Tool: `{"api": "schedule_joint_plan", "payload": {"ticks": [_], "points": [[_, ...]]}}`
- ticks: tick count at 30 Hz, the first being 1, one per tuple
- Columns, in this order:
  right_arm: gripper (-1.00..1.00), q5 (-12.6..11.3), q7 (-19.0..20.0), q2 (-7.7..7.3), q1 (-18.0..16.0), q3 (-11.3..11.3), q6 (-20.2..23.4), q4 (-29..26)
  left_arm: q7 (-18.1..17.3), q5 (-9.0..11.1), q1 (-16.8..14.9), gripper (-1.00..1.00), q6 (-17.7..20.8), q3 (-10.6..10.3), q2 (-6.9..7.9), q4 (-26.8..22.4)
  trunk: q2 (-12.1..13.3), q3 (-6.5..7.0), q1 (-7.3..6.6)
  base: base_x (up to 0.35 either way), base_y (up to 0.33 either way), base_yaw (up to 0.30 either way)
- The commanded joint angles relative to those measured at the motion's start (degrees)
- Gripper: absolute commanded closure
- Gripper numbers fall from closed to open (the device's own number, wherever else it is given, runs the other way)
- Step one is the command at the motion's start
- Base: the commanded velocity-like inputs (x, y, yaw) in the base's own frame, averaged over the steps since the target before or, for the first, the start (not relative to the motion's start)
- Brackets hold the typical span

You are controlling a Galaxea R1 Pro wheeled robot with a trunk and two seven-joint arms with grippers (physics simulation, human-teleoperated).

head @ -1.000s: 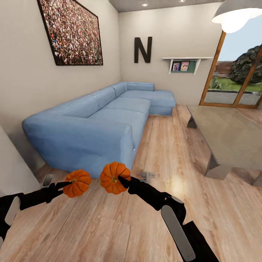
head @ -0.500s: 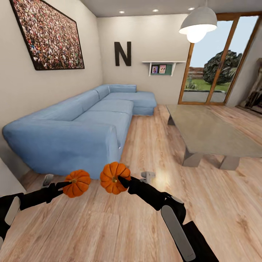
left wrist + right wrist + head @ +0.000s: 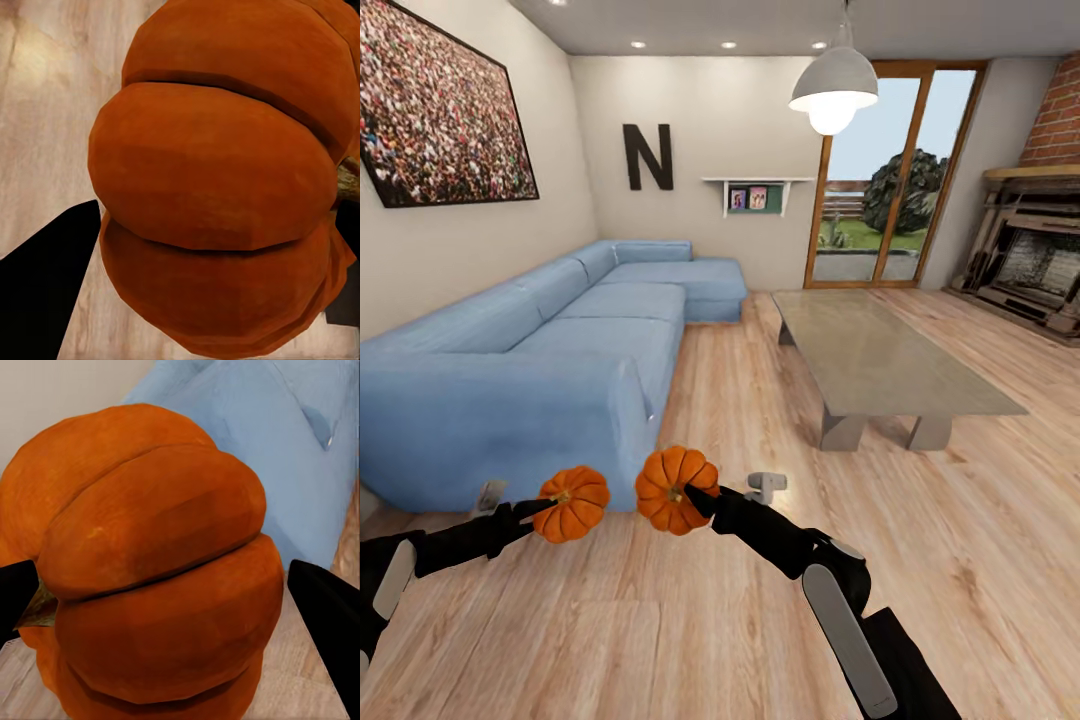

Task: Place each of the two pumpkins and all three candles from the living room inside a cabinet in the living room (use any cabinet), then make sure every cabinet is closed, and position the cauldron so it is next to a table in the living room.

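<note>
closest to the robot, well short of the long light-blue fabric corner sofa (image 3: 550, 350), both arms are out front and each carries one of the small ribbed orange pumpkins. the left gripper (image 3: 540, 508) has its fingers clamped on the left-hand pumpkin (image 3: 572, 503) and the right gripper (image 3: 695, 497) is pinching the other pumpkin (image 3: 676, 489), both seemingly right by the short stem. up close, the left one (image 3: 225, 187) bulges between dark fingers, and so does the right one (image 3: 150, 577).

my guess on handling: they look light, hard and rigid, with a smooth rounded skin that could roll out of a pinch, so taking them across the ribs near the stem seems the sane grab. probably not fragile, but i'd go easy on swings.

just beside the sofa's near end, a small pale grey thing (image 3: 765, 486) shows against the light wood plank floor (image 3: 960, 560); it's part of the right arm. beyond that, across from the sofa, stands the low grey stone-look coffee table (image 3: 880, 360).
</note>
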Motion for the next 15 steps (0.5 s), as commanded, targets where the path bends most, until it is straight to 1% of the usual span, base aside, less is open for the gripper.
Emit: {"api": "schedule_joint_plan", "payload": {"ticks": [1, 11, 15], "points": [[1.00, -0.3, 0.2, 0.03, 0.0, 0.0, 0.3, 0.0, -0.2, 0.5, 0.0, 1.00, 0.5, 0.1, 0.00, 0.0, 0.4, 0.19, -0.24, 0.000, 0.000, -0.270], [1.00, -0.3, 0.2, 0.04, 0.0, 0.0, 0.3, 0.0, -0.2, 0.5, 0.0, 1.00, 0.5, 0.1, 0.00, 0.0, 4.4, 2.48, -2.43, 0.000, 0.000, -0.269], [1.00, -0.3, 0.2, 0.05, 0.0, 0.0, 0.3, 0.0, -0.2, 0.5, 0.0, 1.00, 0.5, 0.1, -0.02, 0.0, 6.0, 3.40, -3.31, -0.103, 0.000, -0.268]]}}
